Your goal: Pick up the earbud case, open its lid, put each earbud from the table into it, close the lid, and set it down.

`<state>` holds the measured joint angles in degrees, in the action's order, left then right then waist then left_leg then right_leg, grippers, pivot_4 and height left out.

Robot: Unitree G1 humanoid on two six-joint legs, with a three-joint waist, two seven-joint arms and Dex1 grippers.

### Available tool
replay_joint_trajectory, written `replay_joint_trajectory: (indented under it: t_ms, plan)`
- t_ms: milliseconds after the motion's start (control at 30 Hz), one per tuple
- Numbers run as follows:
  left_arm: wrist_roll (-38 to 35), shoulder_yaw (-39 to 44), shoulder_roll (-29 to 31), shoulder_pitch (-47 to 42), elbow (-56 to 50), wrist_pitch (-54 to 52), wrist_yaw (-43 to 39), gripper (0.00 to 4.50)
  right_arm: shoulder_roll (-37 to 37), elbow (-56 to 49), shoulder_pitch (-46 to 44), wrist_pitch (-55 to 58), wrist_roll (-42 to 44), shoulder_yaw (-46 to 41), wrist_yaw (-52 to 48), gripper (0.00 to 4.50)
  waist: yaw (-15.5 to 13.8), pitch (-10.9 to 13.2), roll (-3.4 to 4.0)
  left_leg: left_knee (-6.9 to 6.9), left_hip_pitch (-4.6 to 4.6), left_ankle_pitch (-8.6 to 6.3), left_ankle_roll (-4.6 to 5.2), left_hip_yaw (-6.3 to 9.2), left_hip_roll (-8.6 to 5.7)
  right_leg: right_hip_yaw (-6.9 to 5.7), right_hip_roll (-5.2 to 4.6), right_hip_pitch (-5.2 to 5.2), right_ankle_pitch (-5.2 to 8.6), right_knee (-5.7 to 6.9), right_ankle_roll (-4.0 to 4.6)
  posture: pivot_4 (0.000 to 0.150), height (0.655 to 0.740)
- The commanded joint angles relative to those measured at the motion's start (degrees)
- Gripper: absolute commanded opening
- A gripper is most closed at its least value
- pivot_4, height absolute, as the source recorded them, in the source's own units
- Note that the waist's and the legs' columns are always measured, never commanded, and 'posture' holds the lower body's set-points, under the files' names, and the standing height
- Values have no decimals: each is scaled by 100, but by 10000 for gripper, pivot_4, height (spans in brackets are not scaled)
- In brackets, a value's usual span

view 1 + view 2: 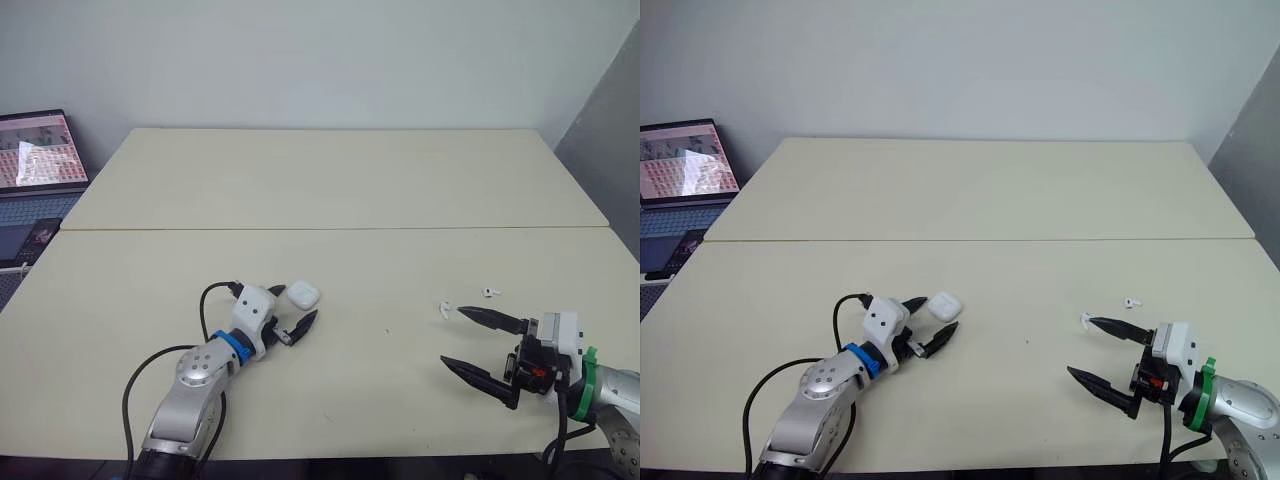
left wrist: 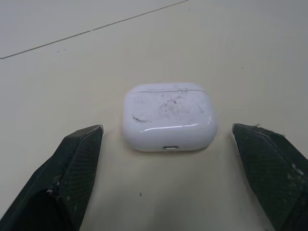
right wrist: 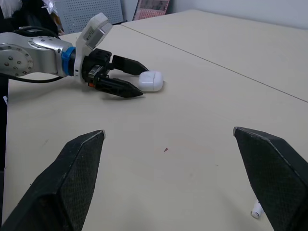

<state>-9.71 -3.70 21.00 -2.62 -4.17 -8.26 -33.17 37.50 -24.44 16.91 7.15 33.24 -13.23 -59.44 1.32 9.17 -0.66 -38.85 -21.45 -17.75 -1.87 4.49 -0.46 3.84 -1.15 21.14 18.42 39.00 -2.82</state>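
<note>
The earbud case (image 2: pixel 168 117) is seen lying flat on the tabletop (image 1: pixel 350 180), towards the robot's left and well back from the front edge, with its lid closed and its white shell scuffed. It is flanked by the two black fingers (image 2: pixel 72 163) of the left claw (image 1: pixel 300 303), which is spread wide. One fingertip is set on either side of the case and a clear gap is left on both sides, so the case is not gripped. The claw is held low over the tabletop.

Two white earbuds are found well apart from the case, on the robot's right. The nearer earbud (image 1: pixel 445 310) lies just beside the upper fingertip of the right claw (image 1: pixel 451 335); whether it is touched by that tip cannot be made out. The farther earbud (image 1: pixel 489 292) lies near the first, a little further back and to the right. The right claw is also opened wide and nothing is held in it.

An open laptop (image 1: pixel 40 150) is seen past the tabletop's far left corner.
</note>
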Motion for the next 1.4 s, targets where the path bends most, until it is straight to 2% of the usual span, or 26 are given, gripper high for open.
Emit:
replay_joint_trajectory:
  t_ms: [33,200,300,400,433,600,833,1000,1100,1200,1400]
  plan:
    - [80,-37,-27,-208,79,78,13,45000,16,-188,33,-36,29,-103,62,44821,0,0,0,0,0,0,0,0,0,0,0,0,0,1,0,1500,7400]
    - [-20,-72,2,-215,61,-48,-121,45000,-4,-245,118,-77,26,-133,109,44821,2,0,1,0,1,0,0,0,0,1,0,0,0,1,0,1500,7400]
    - [-54,-63,-12,-190,25,-104,-150,38991,-7,-259,125,-90,19,-146,141,45000,2,-1,1,0,1,0,0,0,0,1,0,-1,0,1,0,1500,7400]
    - [-53,-42,-83,-183,11,-138,-65,29013,-3,-285,129,-25,67,-163,191,45000,1,-1,1,0,1,0,0,0,0,1,0,-1,0,1,0,1500,7400]
    - [-42,-60,-109,-175,4,-147,-36,27705,1,-289,135,-17,64,-169,208,45000,0,-1,2,0,1,0,0,1,0,1,0,-1,0,1,0,1500,7400]
    - [-43,-253,-346,-30,-266,-199,71,27709,-48,-337,93,193,150,-181,508,45000,-5,-1,1,0,0,0,0,-1,-1,3,-2,-2,0,-1,0,1500,7400]
    - [-69,-705,-996,-549,-805,-49,193,27709,-188,-907,-637,2226,2059,-341,2328,45000,-29,1,-2,-5,-8,0,-1,4,-1,0,-1,1,0,1,0,1500,7400]
    - [-102,-981,-1225,-1203,-798,161,-89,27709,193,-864,-1528,3765,4074,-273,3899,45000,-19,0,-1,-8,-18,1,0,0,-3,1,2,9,0,3,0,1500,7400]
    - [-204,-1047,-1281,-1397,-729,323,-281,27709,291,-581,-1951,4113,5344,-199,4834,45000,-9,1,-3,-8,-28,1,0,2,-3,-1,5,15,0,-2,0,1500,7400]
    - [-307,-1049,-1353,-1499,-598,423,-404,27709,301,-380,-2305,4210,6223,-35,5552,45000,-1,1,-4,-8,-34,1,1,3,-3,-1,5,20,0,0,0,1500,7400]
    - [-297,-1057,-1382,-1609,-385,588,-516,27709,366,-198,-2717,4193,7057,276,6505,45000,14,2,-4,-10,-38,1,2,6,-4,-3,7,22,0,-1,0,1500,7400]
